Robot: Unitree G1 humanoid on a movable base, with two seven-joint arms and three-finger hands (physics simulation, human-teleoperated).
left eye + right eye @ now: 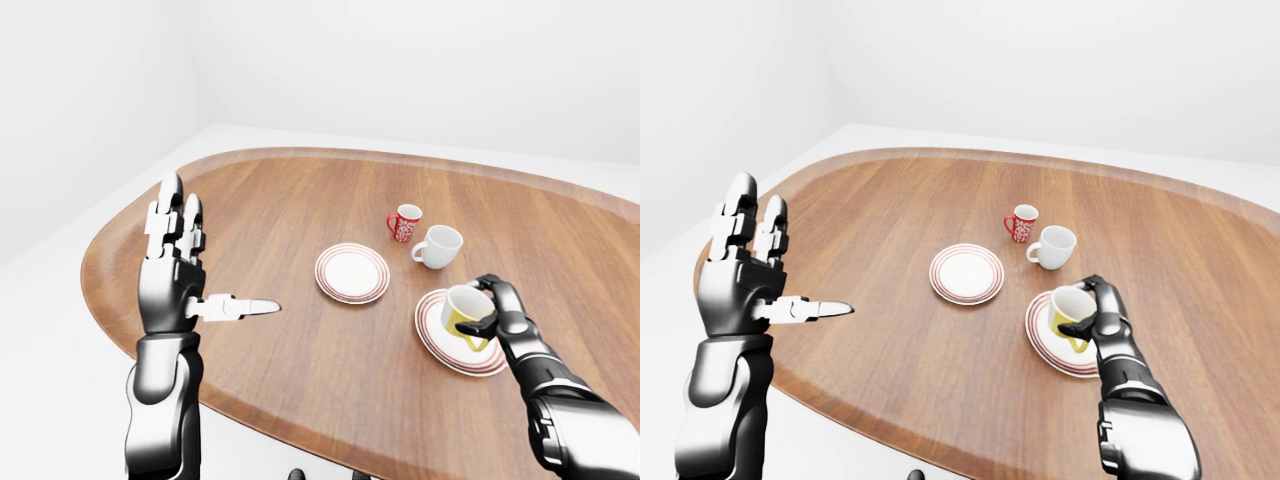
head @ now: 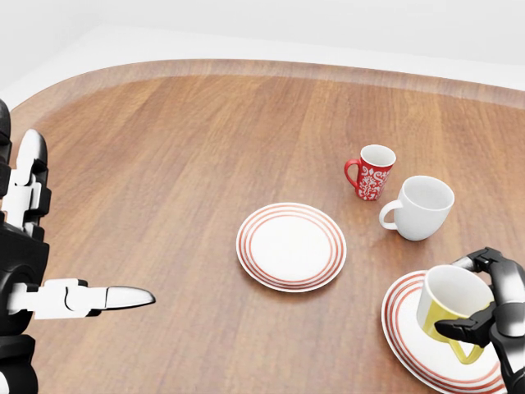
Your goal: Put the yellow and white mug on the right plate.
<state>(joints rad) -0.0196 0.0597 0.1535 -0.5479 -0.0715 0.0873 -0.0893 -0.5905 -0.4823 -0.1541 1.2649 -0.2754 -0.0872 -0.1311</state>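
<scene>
Right hand (image 2: 492,316) fingers clasp the glossy yellow-and-white mug (image 2: 451,310) over the red-ringed plate (image 2: 402,328); left hand (image 1: 172,275) fingers splayed.

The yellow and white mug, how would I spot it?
Find the wooden table, then the striped right plate at the head view's lower right. The yellow and white mug tilts there in the right hand; no other mug has a yellow handle.

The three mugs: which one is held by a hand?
The yellow and white mug, tilted over the right plate with the right hand closed round it. The red mug and white mug stand free on the table.
</scene>
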